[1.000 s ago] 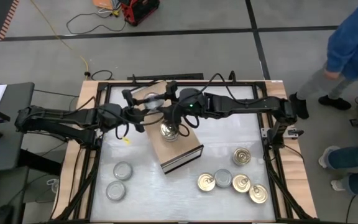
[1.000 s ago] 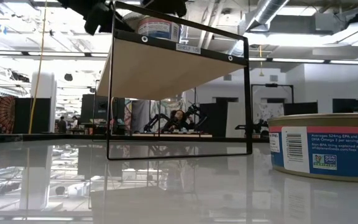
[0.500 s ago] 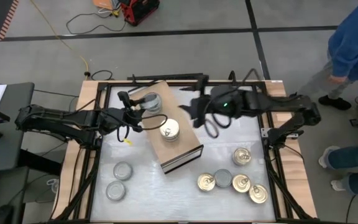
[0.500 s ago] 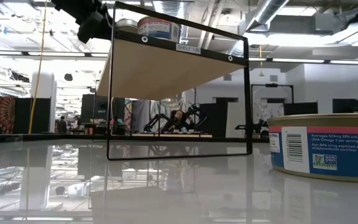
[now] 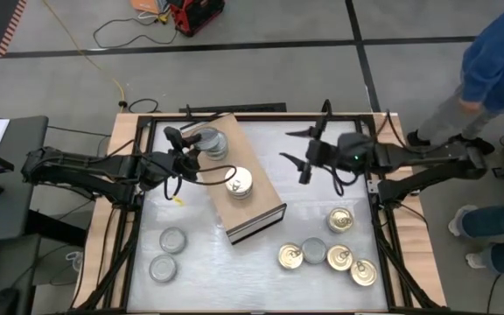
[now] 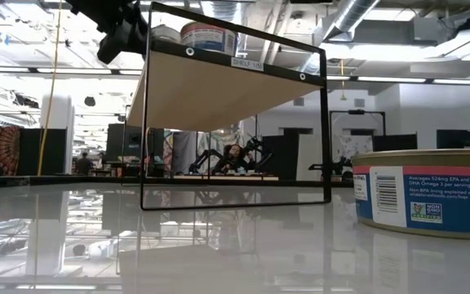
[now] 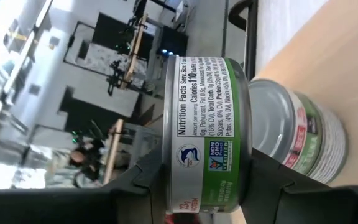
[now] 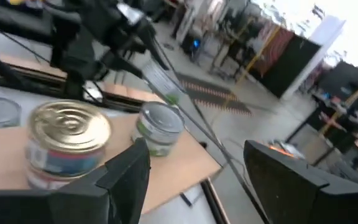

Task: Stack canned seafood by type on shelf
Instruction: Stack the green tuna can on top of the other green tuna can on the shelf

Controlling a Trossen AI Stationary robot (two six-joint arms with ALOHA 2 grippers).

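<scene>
Left gripper (image 5: 192,150): I see it over the far end of the shelf (image 5: 265,203), its fingers (image 7: 148,180) clamped on a green-label tin (image 7: 207,134).
Held tin: in my left wrist view it hangs just beside a silver-top stack (image 5: 213,143) on the board; I cannot tell whether the two touch.
Right gripper (image 5: 299,157): I have it over the white surface (image 5: 318,210), off the shelf's right side, well apart from the tins, fingers (image 8: 126,171) spread wide with nothing between them.
Shelf: a light-wood board lying at an angle across the middle of the surface, its dark-edged open end toward the near side; the low view shows that dark frame (image 6: 326,122) with the board raised on it.
Gold-top stack (image 5: 239,183): I see it on the middle of the board, blue label showing in my right wrist view.
Loose gold-top tins (image 5: 329,255): a cluster of three and one silver-top tin on the near right of the surface, plus one more gold-top tin (image 5: 340,220) just behind them.
Loose silver-top tins (image 5: 168,254): two on the near left of the surface, close together.
Close tin (image 6: 427,192): fills the low view's right edge, blue label with a barcode.
Person (image 5: 497,52): blue sleeve and legs beyond the surface's right side.
</scene>
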